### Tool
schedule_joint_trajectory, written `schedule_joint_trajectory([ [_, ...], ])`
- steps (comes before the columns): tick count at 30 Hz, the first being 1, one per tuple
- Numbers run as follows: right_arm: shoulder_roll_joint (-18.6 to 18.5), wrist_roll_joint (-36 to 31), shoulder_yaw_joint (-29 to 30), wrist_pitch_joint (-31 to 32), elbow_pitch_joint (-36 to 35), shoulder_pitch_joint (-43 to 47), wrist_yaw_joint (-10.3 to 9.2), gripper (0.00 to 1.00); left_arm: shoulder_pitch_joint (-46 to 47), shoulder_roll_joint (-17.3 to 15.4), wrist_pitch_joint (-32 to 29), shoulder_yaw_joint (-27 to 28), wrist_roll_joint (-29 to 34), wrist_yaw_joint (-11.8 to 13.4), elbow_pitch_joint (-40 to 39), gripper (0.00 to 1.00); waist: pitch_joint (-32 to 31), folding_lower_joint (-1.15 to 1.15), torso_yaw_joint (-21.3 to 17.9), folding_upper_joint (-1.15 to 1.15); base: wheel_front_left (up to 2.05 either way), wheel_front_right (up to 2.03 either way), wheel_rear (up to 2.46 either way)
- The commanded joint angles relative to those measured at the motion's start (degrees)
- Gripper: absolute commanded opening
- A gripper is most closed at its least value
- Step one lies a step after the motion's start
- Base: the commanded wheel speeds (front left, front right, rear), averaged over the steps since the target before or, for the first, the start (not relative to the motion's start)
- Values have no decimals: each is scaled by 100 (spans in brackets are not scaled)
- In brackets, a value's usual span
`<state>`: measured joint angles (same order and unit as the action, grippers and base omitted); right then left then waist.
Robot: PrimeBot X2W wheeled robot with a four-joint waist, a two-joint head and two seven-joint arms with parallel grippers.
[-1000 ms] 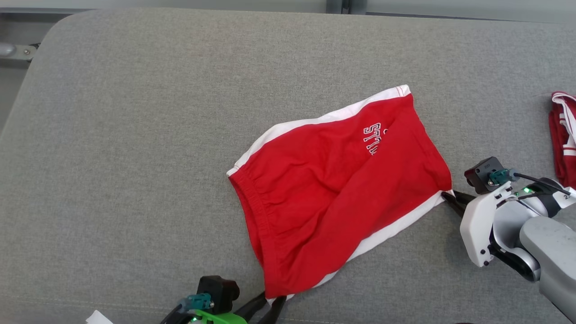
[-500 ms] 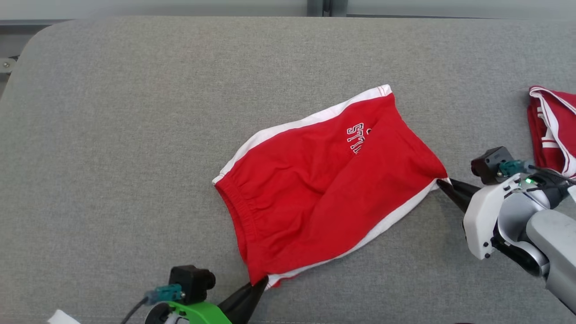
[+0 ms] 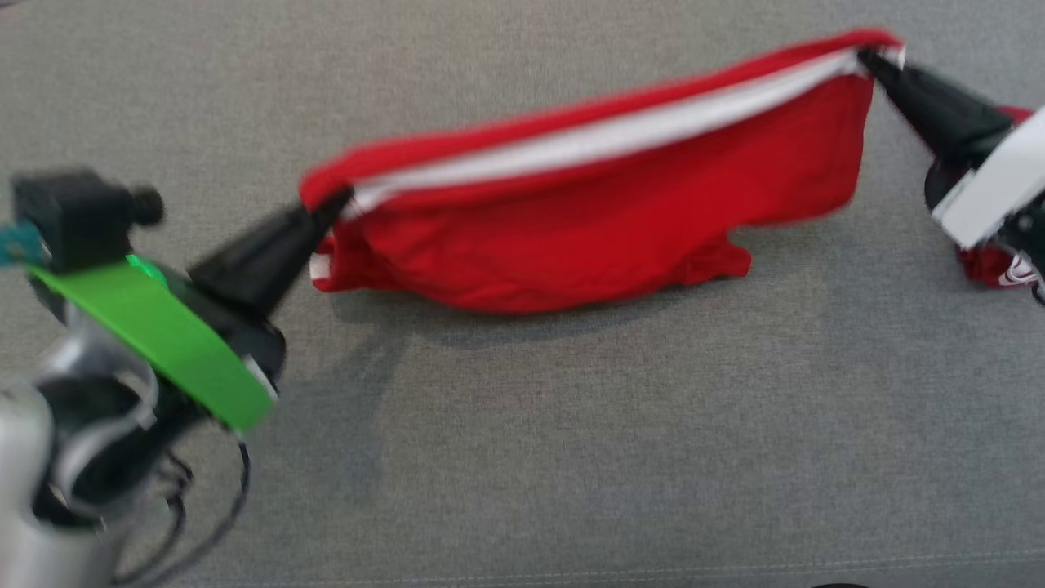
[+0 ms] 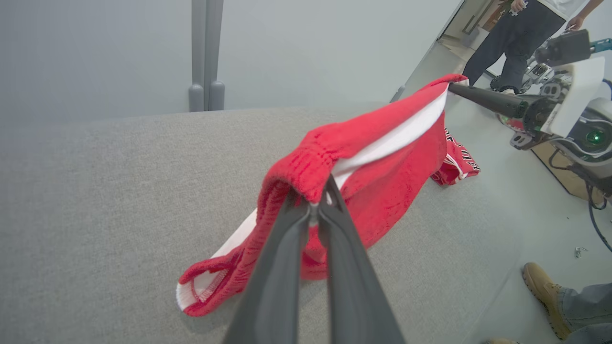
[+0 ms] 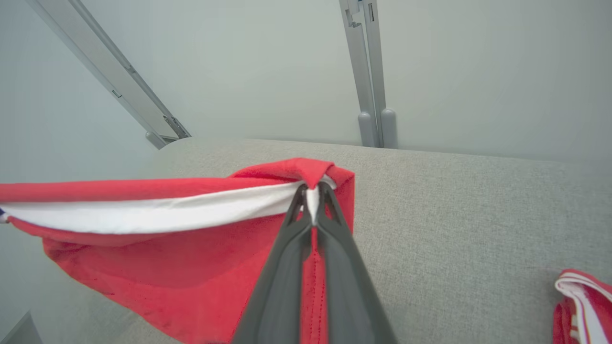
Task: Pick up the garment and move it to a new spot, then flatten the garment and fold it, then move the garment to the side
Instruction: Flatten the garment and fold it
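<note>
The garment [image 3: 604,212] is a pair of red shorts with a white side stripe, stretched between my two grippers above the grey cushion [image 3: 522,457]. My left gripper [image 3: 331,204] is shut on its elastic waistband corner, seen close in the left wrist view at the garment [image 4: 311,167] by the left gripper [image 4: 315,203]. My right gripper [image 3: 867,57] is shut on the hem corner; the right wrist view shows the right gripper [image 5: 311,191] pinching the white stripe of the garment [image 5: 191,248]. The lower part of the shorts hangs down and brushes the cushion.
A second red and white garment [image 5: 581,301] lies on the cushion at the right, partly behind my right arm [image 3: 992,261]. A person [image 4: 516,38] stands beyond the cushion's end, and a foot in a tan boot [image 4: 540,291] is on the floor.
The left gripper has shut on the waistband corner. Both grippers have lifted the shorts off the cushion and pulled them taut, so they hang folded along the stripe. The head camera has also shifted.
</note>
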<state>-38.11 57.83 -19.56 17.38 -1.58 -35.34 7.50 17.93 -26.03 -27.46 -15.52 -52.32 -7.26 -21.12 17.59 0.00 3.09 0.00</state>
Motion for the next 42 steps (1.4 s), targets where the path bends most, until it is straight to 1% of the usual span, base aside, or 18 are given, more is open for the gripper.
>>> schedule_joint_trajectory([
  [1, 190, -161, 180, 249, 169, -484, -4, 0, 751, -130, -177, 139, -151, -20, 200, 0, 624, 0, -21, 0, 0, 0, 0],
  [2, 361, -312, 284, 387, 330, -805, -4, 0, 1247, -162, -270, 186, -217, -23, 421, 0, 752, 0, -9, 0, 0, 0, 0],
  [4, 754, -675, 514, 597, 755, -1524, -5, 0, 2220, -53, -431, 141, -330, -27, 990, 0, 998, 0, 23, 0, 0, 0, 0],
  [6, 1263, -1159, 799, 566, 1301, -2324, -6, 0, 3210, 91, -456, 43, -276, -31, 1689, 0, 1217, 0, 41, 0, 0, 0, 0],
  [8, 1865, -1737, 1080, 361, 1891, -3106, -4, 0, 4071, 255, -321, -42, -92, -29, 2449, 0, 1409, 0, 8, 0, 0, 0, 0],
  [10, 2402, -2352, 1324, 52, 2444, -3878, -3, 0, 4863, 436, -8, -146, 178, -30, 3131, 0, 1602, 0, -30, 0, 0, 0, 0],
  [13, 3076, -3169, 1841, -743, 3144, -4793, -3, 0, 5797, 670, 896, -295, 559, -31, 3944, 0, 1807, 0, -105, 0, 0, 0, 0],
  [15, 3330, -3535, 2068, -1228, 3513, -5244, -4, 0, 6184, 713, 1448, -546, 779, -31, 4352, 0, 1941, 0, -175, 0, 0, 0, 0],
  [17, 3463, -3713, 2069, -1619, 3771, -5514, -3, 0, 6473, 715, 2008, -850, 876, -32, 4629, 0, 2059, 0, -230, 0, 0, 0, 0],
  [19, 3505, -3711, 1884, -1902, 3948, -5609, -3, 0, 6647, 697, 2628, -1102, 919, -31, 4867, 0, 2160, 0, -274, 0, 0, 0, 0],
  [21, 3511, -3554, 1674, -2146, 4043, -5517, -3, 0, 6649, 675, 3130, -1395, 792, -31, 5089, 0, 2234, 0, -332, 0, 0, 0, 0],
  [24, 3513, -3256, 1258, -2375, 4111, -5163, -3, 0, 6453, 613, 3621, -1952, 600, -31, 5307, 0, 2313, 0, -404, 0, 0, 0, 0],
  [27, 3503, -2909, 773, -2494, 3877, -4511, -3, 0, 6088, 525, 3937, -2552, 245, -32, 5255, 0, 2367, 0, -429, 0, 0, 0, 0],
  [30, 3168, -2547, 256, -2503, 3443, -3524, -4, 0, 5577, 307, 4121, -3167, -62, -32, 5003, 0, 2308, 0, -441, 0, 0, 0, 0],
  [33, 2763, -2161, -97, -2536, 2862, -2448, -2, 0, 4966, 35, 4224, -3655, -257, -32, 4713, 0, 2158, 0, -448, 0, 0, 0, 0],
  [34, 2763, -2161, -97, -2536, 2862, -2448, -2, 0, 4966, 35, 4224, -3655, -257, -32, 4713, 0, 2158, 0, -448, 0, 0, 0, 0],
  [38, 2213, -1719, -155, -2568, 2158, -1098, -6, 0, 4175, -346, 4266, -3994, -379, -32, 4271, 0, 1791, 0, -474, 0, 0, 0, 0],
  [42, 1852, -1473, -38, -2456, 1453, -20, -5, 0, 3318, -668, 4264, -3896, -363, -32, 3781, 0, 1373, 0, -537, 0, 0, 0, 0],
])
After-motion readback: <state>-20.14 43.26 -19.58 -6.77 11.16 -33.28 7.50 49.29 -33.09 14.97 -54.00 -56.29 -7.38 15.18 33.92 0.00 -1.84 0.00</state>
